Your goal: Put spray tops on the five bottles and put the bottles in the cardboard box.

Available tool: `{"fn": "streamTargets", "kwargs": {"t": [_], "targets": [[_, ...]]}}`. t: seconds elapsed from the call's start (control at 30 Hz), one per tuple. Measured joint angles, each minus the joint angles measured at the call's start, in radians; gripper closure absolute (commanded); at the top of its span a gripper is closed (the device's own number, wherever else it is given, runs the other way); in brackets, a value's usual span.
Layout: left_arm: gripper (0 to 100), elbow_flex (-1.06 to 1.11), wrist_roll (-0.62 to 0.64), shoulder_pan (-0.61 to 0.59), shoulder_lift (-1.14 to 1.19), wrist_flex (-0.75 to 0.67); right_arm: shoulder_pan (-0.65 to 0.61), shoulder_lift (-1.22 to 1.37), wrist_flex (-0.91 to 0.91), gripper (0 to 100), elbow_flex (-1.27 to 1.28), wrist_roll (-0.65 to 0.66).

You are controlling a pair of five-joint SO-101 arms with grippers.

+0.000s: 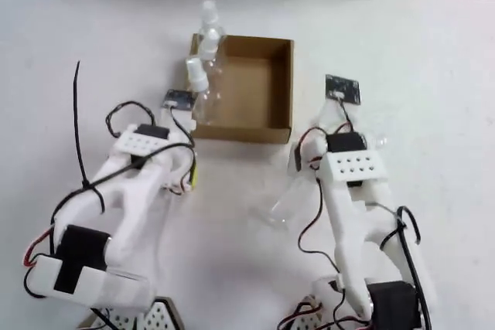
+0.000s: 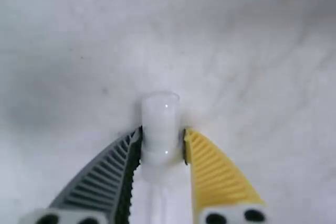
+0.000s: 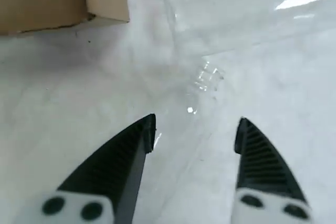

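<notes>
At the table's left, the left gripper (image 2: 160, 141) was clamped on a white spray top (image 2: 160, 116), whose long axis ran along the fingers. Three capped bottles (image 1: 203, 75) stood at the left wall of the cardboard box (image 1: 267, 125). Near the box's right front corner, the right gripper (image 3: 195, 124) was spread wide over a bare bottle (image 3: 207, 78), laid flat with its neck ahead of the fingertips. A fourth capping was judged in hand. Next, that bottle would need to be gripped and raised to meet the top.
</notes>
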Motion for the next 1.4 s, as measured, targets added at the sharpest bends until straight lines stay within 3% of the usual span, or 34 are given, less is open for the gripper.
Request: {"fn": "streamTargets", "kwargs": {"t": [0.63,0.77,0.9,1.03,1.2,1.4], "targets": [[98,0.000,-0.003,0.000,0.000,0.000,-0.034,0.071,-0.141,76.5,0.106,0.025],[98,0.000,-0.003,0.000,0.000,0.000,-0.032,0.101,-0.101,89.6,0.064,0.055],[98,0.000,-0.003,0.000,0.000,0.000,-0.034,0.106,0.017,98.5,-0.012,0.207],[98,0.000,-0.003,0.000,0.000,0.000,0.021,0.106,0.176,97.1,-0.087,0.416],[98,0.000,-0.003,0.000,0.000,0.000,0.226,0.106,0.308,97.1,-0.158,0.654],[98,0.000,-0.003,0.000,0.000,0.000,0.506,0.106,0.316,96.7,-0.183,1.033]]}}
